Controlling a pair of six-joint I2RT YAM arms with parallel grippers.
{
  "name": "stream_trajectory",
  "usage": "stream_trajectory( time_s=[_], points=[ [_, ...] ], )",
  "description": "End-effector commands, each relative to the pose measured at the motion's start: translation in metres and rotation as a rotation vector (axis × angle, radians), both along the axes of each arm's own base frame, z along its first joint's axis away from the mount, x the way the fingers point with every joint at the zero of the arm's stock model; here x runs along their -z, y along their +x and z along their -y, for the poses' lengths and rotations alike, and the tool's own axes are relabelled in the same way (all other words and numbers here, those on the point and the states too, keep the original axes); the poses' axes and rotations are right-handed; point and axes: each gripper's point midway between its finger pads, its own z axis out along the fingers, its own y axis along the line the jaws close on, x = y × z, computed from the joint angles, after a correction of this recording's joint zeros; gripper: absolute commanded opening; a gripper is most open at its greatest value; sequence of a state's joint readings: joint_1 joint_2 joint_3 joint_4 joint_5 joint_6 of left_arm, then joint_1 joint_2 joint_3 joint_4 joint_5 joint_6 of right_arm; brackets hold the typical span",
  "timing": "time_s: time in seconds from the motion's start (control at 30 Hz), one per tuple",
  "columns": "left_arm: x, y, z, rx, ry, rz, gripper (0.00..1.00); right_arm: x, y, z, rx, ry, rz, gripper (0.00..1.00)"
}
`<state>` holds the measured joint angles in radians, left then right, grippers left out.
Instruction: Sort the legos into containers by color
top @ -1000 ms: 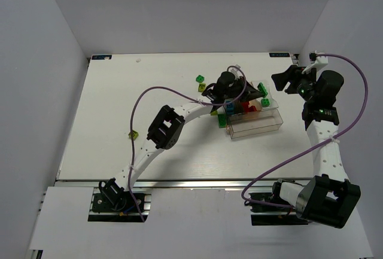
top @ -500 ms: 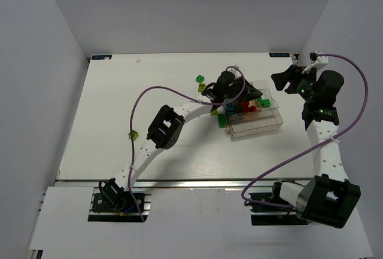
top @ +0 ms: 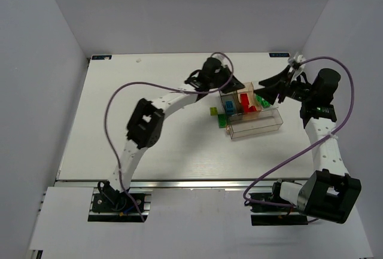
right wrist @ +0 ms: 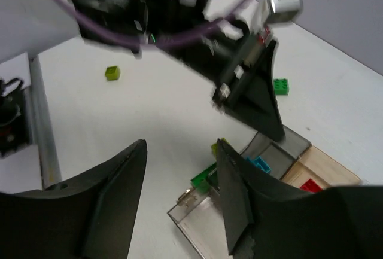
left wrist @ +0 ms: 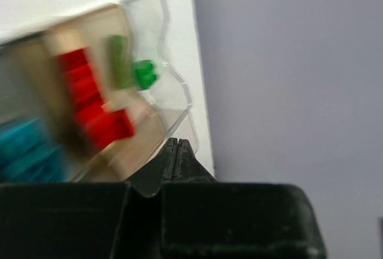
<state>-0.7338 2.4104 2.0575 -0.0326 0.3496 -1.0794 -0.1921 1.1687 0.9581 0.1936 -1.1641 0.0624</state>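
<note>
The clear divided container (top: 257,126) lies right of the table's middle. It holds blue bricks (top: 228,104), red bricks (top: 245,102) and a green brick (top: 261,100). A yellow-green brick (top: 213,111) and a green brick (top: 222,120) lie against its left end. My left gripper (top: 239,84) is shut and empty at the box's far rim; its wrist view shows its shut tips (left wrist: 178,143) beside the red bricks (left wrist: 96,106) and green brick (left wrist: 142,75). My right gripper (top: 263,91) is open and empty over the box's far right end; its wrist view (right wrist: 181,145) looks down on the box (right wrist: 203,217).
In the right wrist view a yellow-green brick (right wrist: 112,72) lies alone far out on the table and a green brick (right wrist: 280,85) lies past the left gripper (right wrist: 254,94). The grey back wall and right wall stand close behind both grippers. The left arm (top: 146,121) arcs over the table's middle.
My left gripper has lifted off the box's right part and moved to its far rim, the arm swinging left. My right gripper has moved left from the back right corner toward the box.
</note>
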Motion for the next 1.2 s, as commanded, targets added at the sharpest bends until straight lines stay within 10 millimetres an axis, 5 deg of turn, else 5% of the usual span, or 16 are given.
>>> stream_trajectory(
  time_s=[0.0,0.03,0.07,0.1,0.13,0.17,0.27,0.3,0.37,0.4,0.47,0.5,0.6,0.77,0.87,1.17],
  points=[
    [-0.071,0.015,-0.110,-0.209,0.163,0.128,0.06,0.004,-0.037,-0.024,-0.296,-0.016,0.029,0.55],
    [-0.108,0.015,-0.152,-0.301,0.156,0.162,0.21,0.009,-0.029,-0.023,-0.300,-0.114,0.205,0.54],
    [-0.071,0.009,-0.186,-0.371,0.257,0.116,0.31,0.013,-0.018,-0.038,-0.320,-0.194,0.228,0.53],
    [-0.067,0.003,-0.211,-0.411,0.304,0.110,0.41,0.033,-0.033,-0.044,-0.355,-0.226,0.112,0.53],
    [-0.092,-0.003,-0.243,-0.477,0.310,0.152,0.52,0.050,-0.022,-0.042,-0.360,-0.365,0.169,0.54],
    [-0.068,-0.016,-0.262,-0.475,0.389,0.134,0.67,0.062,-0.019,-0.059,-0.424,-0.422,0.139,0.57],
    [-0.056,-0.045,-0.306,-0.503,0.508,0.096,0.76,0.101,-0.008,-0.081,-0.449,-0.611,0.048,0.66],
    [-0.033,-0.062,-0.317,-0.487,0.570,0.044,0.77,0.105,-0.007,-0.092,-0.462,-0.648,0.059,0.68],
    [-0.034,-0.084,-0.332,-0.493,0.592,0.041,0.77,0.124,0.007,-0.101,-0.436,-0.762,0.065,0.70],
    [-0.014,-0.099,-0.340,-0.490,0.625,0.007,0.77,0.124,0.003,-0.117,-0.468,-0.795,0.094,0.70],
    [-0.024,-0.118,-0.355,-0.529,0.604,0.026,0.77,0.144,0.008,-0.118,-0.475,-0.888,0.060,0.69],
    [-0.010,-0.130,-0.363,-0.537,0.626,0.003,0.77,0.144,0.004,-0.131,-0.498,-0.911,0.080,0.69],
    [-0.019,-0.153,-0.385,-0.613,0.609,0.018,0.78,0.161,0.013,-0.136,-0.460,-0.996,0.056,0.68],
    [-0.004,-0.186,-0.408,-0.658,0.622,-0.020,0.79,0.182,0.029,-0.141,-0.399,-1.144,0.038,0.76],
    [0.002,-0.198,-0.413,-0.669,0.613,-0.035,0.79,0.193,0.030,-0.142,-0.416,-1.196,-0.008,0.89],
    [0.007,-0.206,-0.419,-0.668,0.627,-0.030,0.81,0.219,0.012,-0.123,-0.550,-1.371,-0.014,0.89]
  ],
)
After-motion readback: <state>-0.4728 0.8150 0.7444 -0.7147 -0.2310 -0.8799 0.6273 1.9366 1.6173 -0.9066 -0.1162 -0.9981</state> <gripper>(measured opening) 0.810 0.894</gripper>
